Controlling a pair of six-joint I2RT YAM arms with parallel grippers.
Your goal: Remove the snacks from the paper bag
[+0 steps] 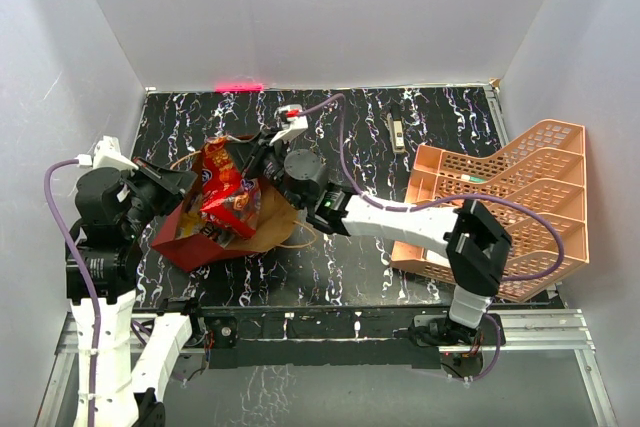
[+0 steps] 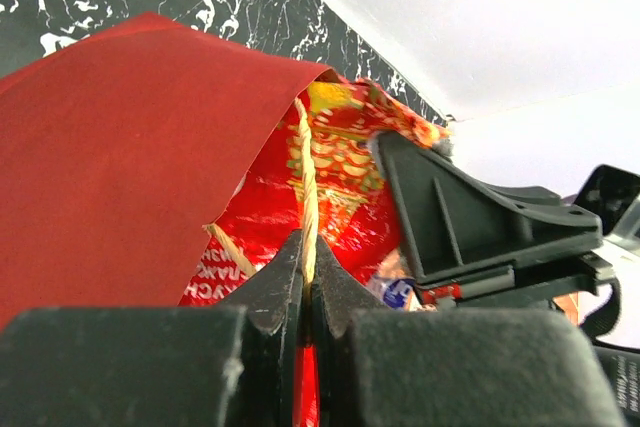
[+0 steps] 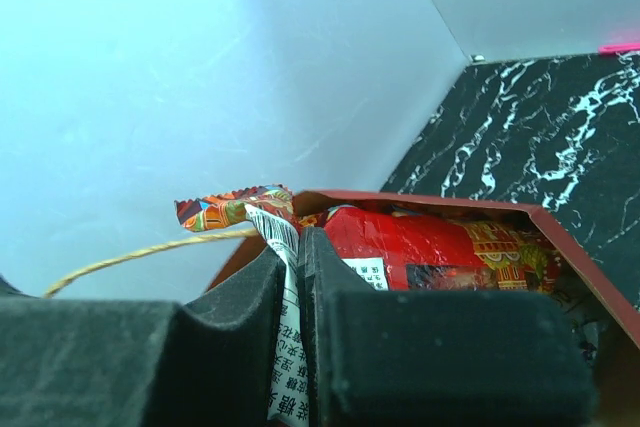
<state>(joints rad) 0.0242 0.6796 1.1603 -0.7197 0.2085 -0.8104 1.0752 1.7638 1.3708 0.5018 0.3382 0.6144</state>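
Note:
The paper bag (image 1: 190, 242), red outside and brown inside, stands upright at the left of the table with its mouth facing up. A red snack packet (image 1: 222, 187) sticks up out of the mouth. My left gripper (image 2: 305, 257) is shut on the bag's tan cord handle (image 2: 308, 172), close to the red wall of the paper bag (image 2: 120, 147). My right gripper (image 3: 298, 247) is shut on the printed end flap (image 3: 285, 237) of the red snack packet (image 3: 420, 242) at the paper bag's rim (image 3: 545, 215). In the top view the right gripper (image 1: 255, 162) reaches in from the right.
A peach lattice tiered tray (image 1: 520, 182) stands at the right edge of the table. A slim black-and-cream pen-like tool (image 1: 397, 129) lies at the back. White walls close in the left, back and right sides. A loose cord handle (image 1: 300, 239) trails right of the bag.

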